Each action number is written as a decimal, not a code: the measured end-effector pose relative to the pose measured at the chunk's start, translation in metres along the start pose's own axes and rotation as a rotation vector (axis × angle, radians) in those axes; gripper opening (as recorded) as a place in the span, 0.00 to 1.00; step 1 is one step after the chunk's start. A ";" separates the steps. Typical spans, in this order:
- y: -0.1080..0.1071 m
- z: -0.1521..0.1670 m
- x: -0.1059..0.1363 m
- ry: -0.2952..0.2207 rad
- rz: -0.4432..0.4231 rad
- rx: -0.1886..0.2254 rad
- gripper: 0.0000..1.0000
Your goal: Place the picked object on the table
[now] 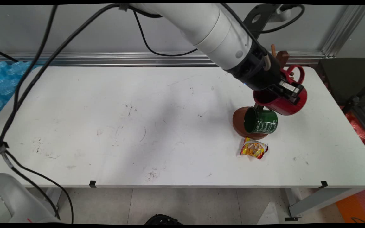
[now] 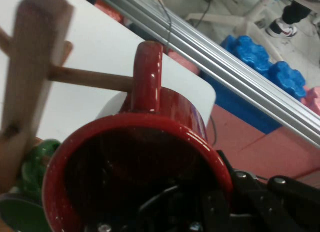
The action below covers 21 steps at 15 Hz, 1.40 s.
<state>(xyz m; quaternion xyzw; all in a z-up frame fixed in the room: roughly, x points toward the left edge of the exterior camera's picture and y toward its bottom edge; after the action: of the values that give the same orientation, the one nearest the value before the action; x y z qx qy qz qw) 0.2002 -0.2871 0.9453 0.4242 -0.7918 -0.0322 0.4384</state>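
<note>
Your claw (image 1: 289, 90) was clamped on the rim of a red mug (image 1: 291, 103), one finger inside and one outside, holding it tilted above the tabletop (image 1: 138, 126) near the far right corner; its handle (image 2: 148, 74) met a peg of the wooden mug rack (image 2: 30, 86); just below, a green mug (image 1: 261, 120) hung on its side over the rack's round brown base (image 1: 239, 122); a yellow snack packet (image 1: 254, 148) lay near.

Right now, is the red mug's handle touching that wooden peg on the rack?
Touching. The hand view shows the wooden peg running straight into the red mug at its handle, with no gap. The claw grips the mug's rim.
</note>
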 end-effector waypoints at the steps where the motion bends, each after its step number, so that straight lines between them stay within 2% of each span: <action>1: 0.003 -0.002 -0.001 -0.003 0.000 -0.005 0.00; 6: 0.016 -0.015 -0.007 -0.021 0.000 -0.022 0.00; 9: 0.018 -0.028 -0.012 -0.049 0.018 -0.014 0.00; 17: -0.013 -0.079 -0.020 -0.176 0.102 0.093 0.00; 21: -0.041 -0.113 -0.024 -0.260 0.151 0.177 0.00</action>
<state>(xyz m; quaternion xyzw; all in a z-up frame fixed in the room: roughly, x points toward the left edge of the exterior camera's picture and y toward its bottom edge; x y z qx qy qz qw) 0.3142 -0.2605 0.9812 0.3928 -0.8711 0.0160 0.2944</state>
